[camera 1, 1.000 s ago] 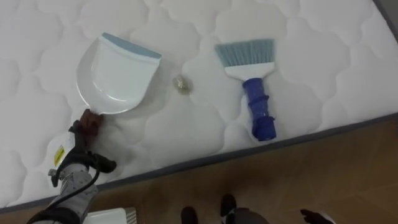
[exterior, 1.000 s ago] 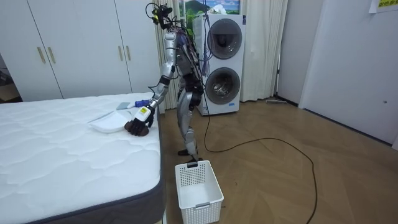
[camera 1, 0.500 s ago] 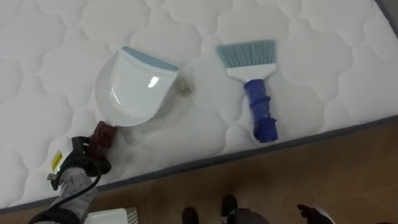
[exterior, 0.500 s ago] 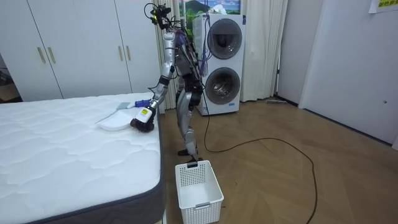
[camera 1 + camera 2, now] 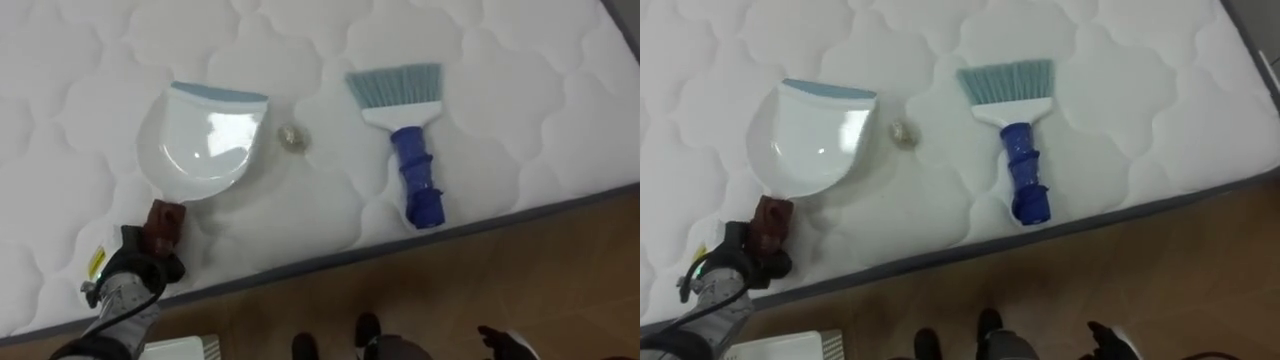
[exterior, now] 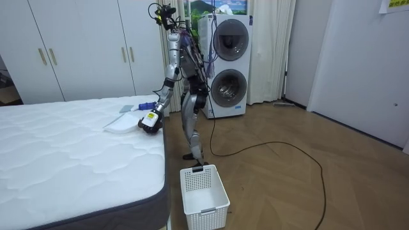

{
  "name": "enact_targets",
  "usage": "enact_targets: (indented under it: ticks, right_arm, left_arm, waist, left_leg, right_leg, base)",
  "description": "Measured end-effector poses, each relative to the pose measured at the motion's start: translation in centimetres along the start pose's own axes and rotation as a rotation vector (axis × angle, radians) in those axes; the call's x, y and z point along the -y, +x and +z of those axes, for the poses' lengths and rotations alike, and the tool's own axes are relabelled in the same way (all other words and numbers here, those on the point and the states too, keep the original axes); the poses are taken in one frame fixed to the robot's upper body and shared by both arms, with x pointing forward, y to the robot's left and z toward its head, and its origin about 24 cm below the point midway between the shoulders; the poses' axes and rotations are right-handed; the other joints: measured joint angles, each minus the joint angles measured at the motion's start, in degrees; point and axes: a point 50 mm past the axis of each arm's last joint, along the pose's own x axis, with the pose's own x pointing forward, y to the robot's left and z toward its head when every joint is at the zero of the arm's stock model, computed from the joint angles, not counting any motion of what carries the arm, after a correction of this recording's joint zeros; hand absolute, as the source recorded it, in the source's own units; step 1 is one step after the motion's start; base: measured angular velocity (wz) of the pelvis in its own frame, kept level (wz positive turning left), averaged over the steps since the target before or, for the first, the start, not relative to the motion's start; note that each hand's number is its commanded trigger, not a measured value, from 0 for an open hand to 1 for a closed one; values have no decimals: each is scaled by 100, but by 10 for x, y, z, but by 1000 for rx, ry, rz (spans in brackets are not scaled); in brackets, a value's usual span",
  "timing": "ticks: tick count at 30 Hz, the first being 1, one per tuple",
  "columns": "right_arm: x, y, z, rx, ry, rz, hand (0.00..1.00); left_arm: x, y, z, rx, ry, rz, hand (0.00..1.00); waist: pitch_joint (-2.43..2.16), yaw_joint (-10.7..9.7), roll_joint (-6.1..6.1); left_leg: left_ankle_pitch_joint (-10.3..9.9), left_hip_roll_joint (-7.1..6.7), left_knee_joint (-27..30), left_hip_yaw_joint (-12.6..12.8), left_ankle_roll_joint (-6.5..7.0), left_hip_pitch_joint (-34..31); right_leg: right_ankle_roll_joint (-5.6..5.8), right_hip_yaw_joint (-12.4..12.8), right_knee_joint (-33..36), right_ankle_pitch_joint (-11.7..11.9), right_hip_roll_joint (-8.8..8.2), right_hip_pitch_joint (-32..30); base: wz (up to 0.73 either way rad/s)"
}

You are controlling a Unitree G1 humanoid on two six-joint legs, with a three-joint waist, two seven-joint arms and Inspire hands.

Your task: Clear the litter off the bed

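Left eye view: dustpan [image 5: 205,135], likely light rigid plastic, on bed [image 5: 500,60], lip just beside crumpled scrap [image 5: 290,136]; left hand [image 5: 135,272] fingers curled round its brown handle. Brush [image 5: 412,150]: probably stiff; take by blue handle.

The left hand [image 5: 138,270] is closing over the near end of the dustpan [image 5: 205,148]'s handle and hiding it. The scrap [image 5: 291,136] lying just beside the dustpan's lip is too small to tell what it is. The bottom edge is cutting off the basket [image 5: 180,349] and the right hand [image 5: 497,344]. The bed [image 5: 480,60] is running out past the top and left edges. In the room view the brush [image 6: 144,106] is showing small but plain.
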Motion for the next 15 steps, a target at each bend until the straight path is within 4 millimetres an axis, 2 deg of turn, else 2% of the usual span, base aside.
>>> enact_targets:
  ticks: [15]
  right_arm:
    - [0,-1,-4,-3,10,-17,0]
  left_arm:
    - [0,-2,-7,-5,32,12,100]
  waist:
    - [2,62,-3]
  left_leg:
    - [-2,6,-139,101,-2,75]
  right_leg:
    - [1,107,-31,0,40,-22]
  base:
    - [-4]
